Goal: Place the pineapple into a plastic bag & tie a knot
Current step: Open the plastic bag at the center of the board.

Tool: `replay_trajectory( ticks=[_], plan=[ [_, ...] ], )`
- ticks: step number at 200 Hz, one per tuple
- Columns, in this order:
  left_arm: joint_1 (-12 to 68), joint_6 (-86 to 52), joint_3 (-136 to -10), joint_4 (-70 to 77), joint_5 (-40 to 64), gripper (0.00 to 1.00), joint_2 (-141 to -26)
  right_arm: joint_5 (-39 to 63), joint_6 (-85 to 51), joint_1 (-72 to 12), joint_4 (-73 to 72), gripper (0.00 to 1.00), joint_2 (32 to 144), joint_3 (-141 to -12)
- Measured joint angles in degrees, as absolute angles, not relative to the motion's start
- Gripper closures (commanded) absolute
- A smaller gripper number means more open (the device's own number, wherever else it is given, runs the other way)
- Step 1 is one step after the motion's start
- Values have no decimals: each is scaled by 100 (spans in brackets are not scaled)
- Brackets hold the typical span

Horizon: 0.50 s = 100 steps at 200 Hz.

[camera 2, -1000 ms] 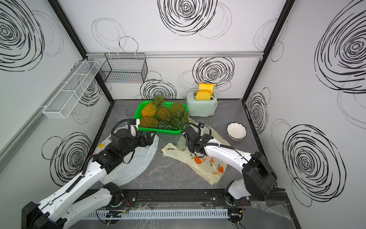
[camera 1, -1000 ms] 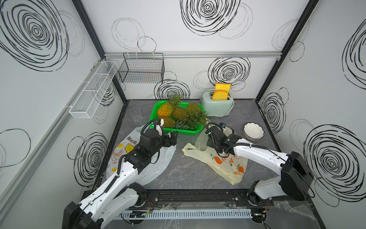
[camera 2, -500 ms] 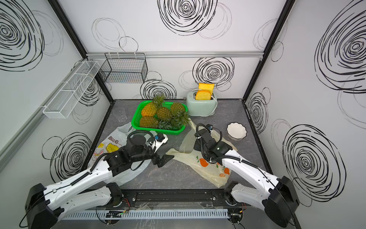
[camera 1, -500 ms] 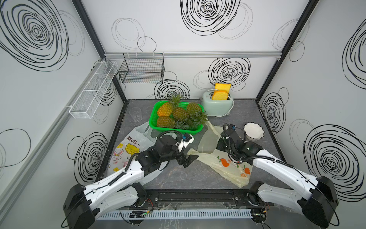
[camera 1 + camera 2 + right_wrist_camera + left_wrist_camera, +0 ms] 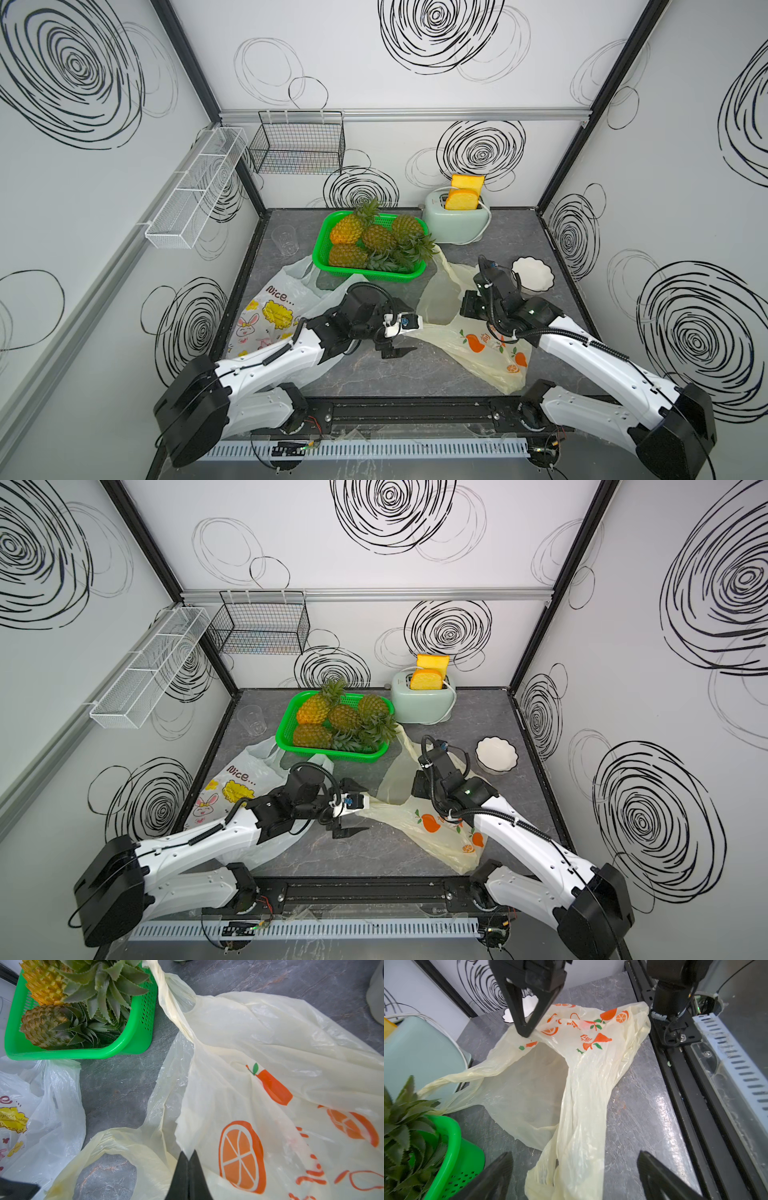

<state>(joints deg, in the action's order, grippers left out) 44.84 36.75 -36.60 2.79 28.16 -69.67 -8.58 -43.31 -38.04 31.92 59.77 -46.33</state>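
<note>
Pineapples (image 5: 347, 228), four of them, lie heaped in a green perforated plastic basket (image 5: 376, 275) at the back middle of the grey marbled bench (image 5: 374, 374), outside both bags. Farthest left, a clear plastic cup (image 5: 285, 240) stands upright near the wall, well apart from the rest. In front of it a white plastic bag with a rabbit print (image 5: 270, 311) lies flat, its far edge reaching the basket's front wall; the left arm stretches across it. The left hand (image 5: 575, 1155) hovers low near the bench's middle with its fingers spread wide, holding nothing. In the left wrist view, one loose handle of a pale yellow plastic bag printed with oranges (image 5: 473, 357) lies on the bench below the gap between them. That yellow bag sprawls over the right half of the bench, its mouth facing the basket. Its other handle, twisted like a rope, runs up beside the basket's right corner. Against the back wall, a mint-green toaster (image 5: 453, 224) holds two slices of bread (image 5: 463, 199). The right hand (image 5: 188, 1156) has its fingers pressed together, pinching the yellow bag's upper layer at the mouth, so the film rises tent-like to the fingertips. Just right of that hand sits a white scalloped bowl (image 5: 533, 276), upright.
</note>
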Motion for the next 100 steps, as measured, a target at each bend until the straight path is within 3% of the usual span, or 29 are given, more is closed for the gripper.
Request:
replay_trajectory(
  ticks=[51,71,81,87,100],
  plan=[
    [4491,4300,-3913,176,3197,68,-7428,-742,-4425,-3800,3275,100,5948,-4598],
    [4552,4379,-4040,-91,3269,100,-7430,-740,-4504,-3800,3326,100,5894,-4532],
    [4606,4296,-4150,-235,3297,100,-7430,-725,-4530,-3800,3382,99,5878,-4525],
    [4637,4320,-4209,-292,3312,100,-7430,-705,-4541,-3800,3422,89,5874,-4525],
    [4709,4202,-4298,-353,3326,100,-7428,-637,-4552,-3785,3500,46,5852,-4525]
  ],
)
